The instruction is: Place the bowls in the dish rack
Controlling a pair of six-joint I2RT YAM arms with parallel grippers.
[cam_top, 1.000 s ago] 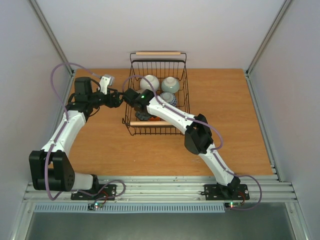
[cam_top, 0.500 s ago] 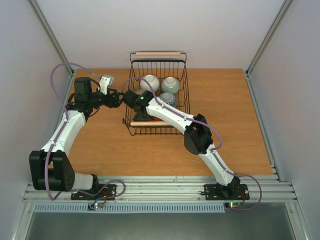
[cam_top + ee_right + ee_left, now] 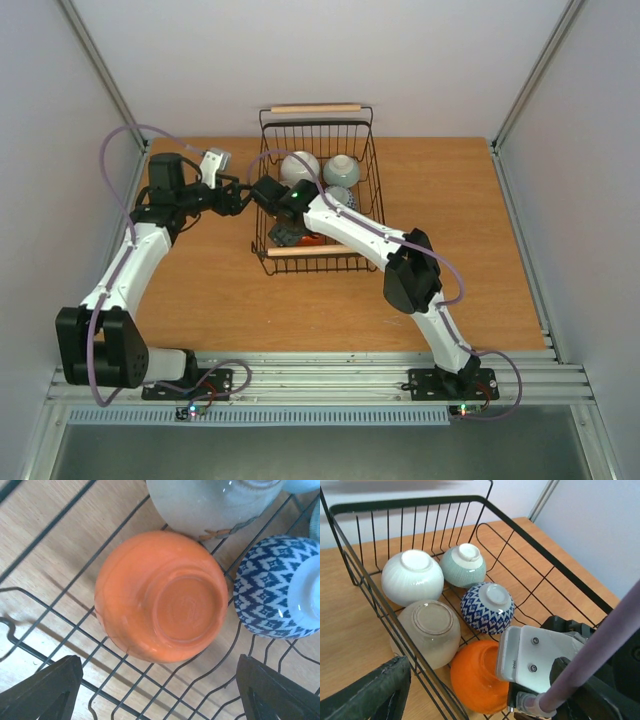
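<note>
The dish rack point(image 3: 268, 222) stands at the table's back centre, a black wire basket with wooden handles. Several bowls sit upside down in it: white point(image 3: 412, 576), pale green point(image 3: 463, 565), blue-and-white point(image 3: 486, 607), tan point(image 3: 426, 632) and orange point(image 3: 472, 680). My right gripper point(image 3: 160, 680) hangs open just above the orange bowl point(image 3: 165, 597), its fingers well apart on either side and touching nothing. My left gripper point(image 3: 240, 197) is open and empty, outside the rack's left wall point(image 3: 380, 605).
The right arm's wrist camera point(image 3: 540, 655) hangs over the rack's near end, close to my left gripper. The orange bowl lies in front of the tan bowl point(image 3: 210, 502) and the blue-and-white bowl point(image 3: 272, 592). Bare wooden table point(image 3: 450, 200) lies around the rack.
The right jaws have spread wider around the orange bowl. The right arm's elbow has swung to the right, and the rack's near handle sits slightly further right. The left arm has barely moved.
</note>
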